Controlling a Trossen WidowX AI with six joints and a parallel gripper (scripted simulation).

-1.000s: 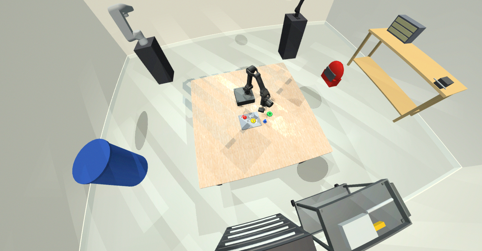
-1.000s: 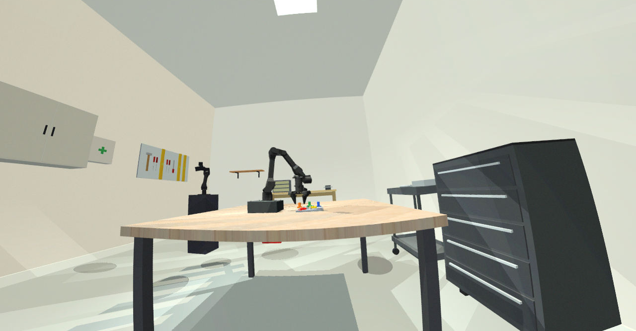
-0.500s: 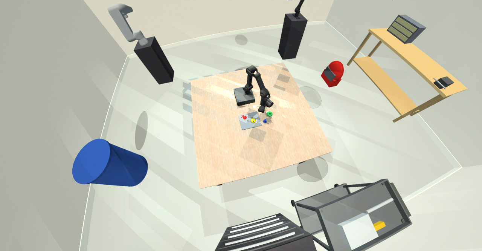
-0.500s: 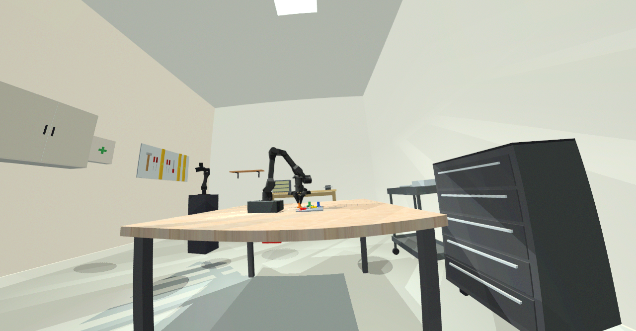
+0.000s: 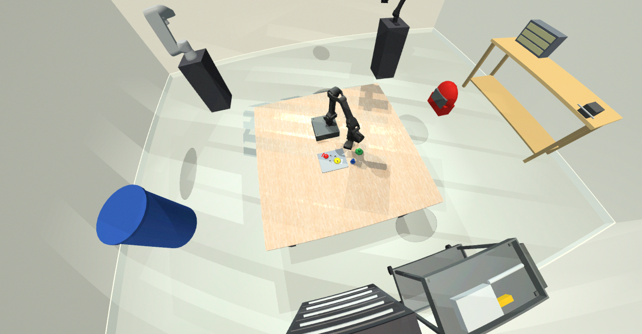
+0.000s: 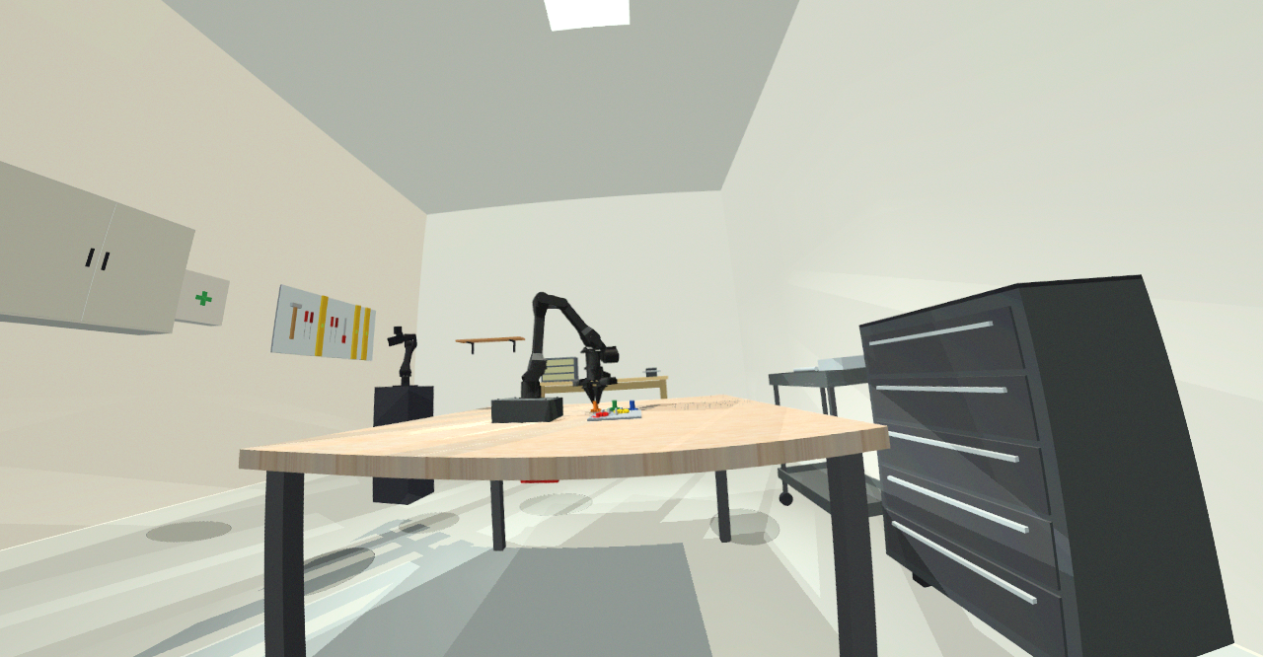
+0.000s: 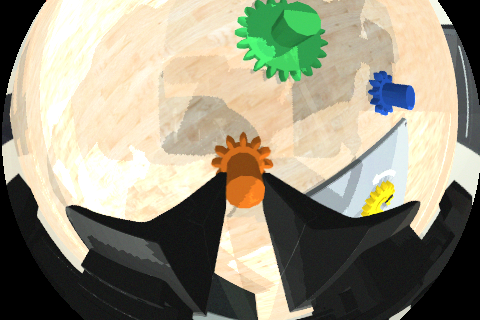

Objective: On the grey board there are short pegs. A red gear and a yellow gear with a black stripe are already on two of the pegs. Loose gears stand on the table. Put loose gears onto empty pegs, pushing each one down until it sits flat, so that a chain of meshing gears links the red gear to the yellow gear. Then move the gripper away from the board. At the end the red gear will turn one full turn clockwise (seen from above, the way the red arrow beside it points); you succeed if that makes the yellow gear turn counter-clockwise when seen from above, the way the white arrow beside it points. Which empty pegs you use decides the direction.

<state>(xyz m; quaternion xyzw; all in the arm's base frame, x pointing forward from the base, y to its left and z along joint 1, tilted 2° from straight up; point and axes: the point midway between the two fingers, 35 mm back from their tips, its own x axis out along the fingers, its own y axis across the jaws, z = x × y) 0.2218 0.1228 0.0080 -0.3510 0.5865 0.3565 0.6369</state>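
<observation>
My gripper (image 7: 244, 179) (image 6: 595, 402) is shut on the orange gear's upright handle. The orange gear (image 7: 244, 160) is low at the table, beside the board; whether it touches the table I cannot tell. The green gear (image 7: 280, 40) (image 5: 359, 151) stands on the table beyond it. The small blue gear (image 7: 382, 94) (image 5: 352, 161) stands near the board's edge. The grey board (image 5: 329, 167) (image 7: 400, 147) bears the red gear (image 5: 324, 156) and the yellow gear (image 5: 337, 161) (image 7: 378, 199). Small pegs show between them in the top view, too small to tell apart. The gripper hides the red gear in the wrist view.
The wooden table (image 5: 305, 215) (image 6: 564, 441) carries the arm's dark base (image 5: 325, 130) (image 6: 527, 410), which stands behind the board. The green and blue gears stand on the side of the board away from the red gear.
</observation>
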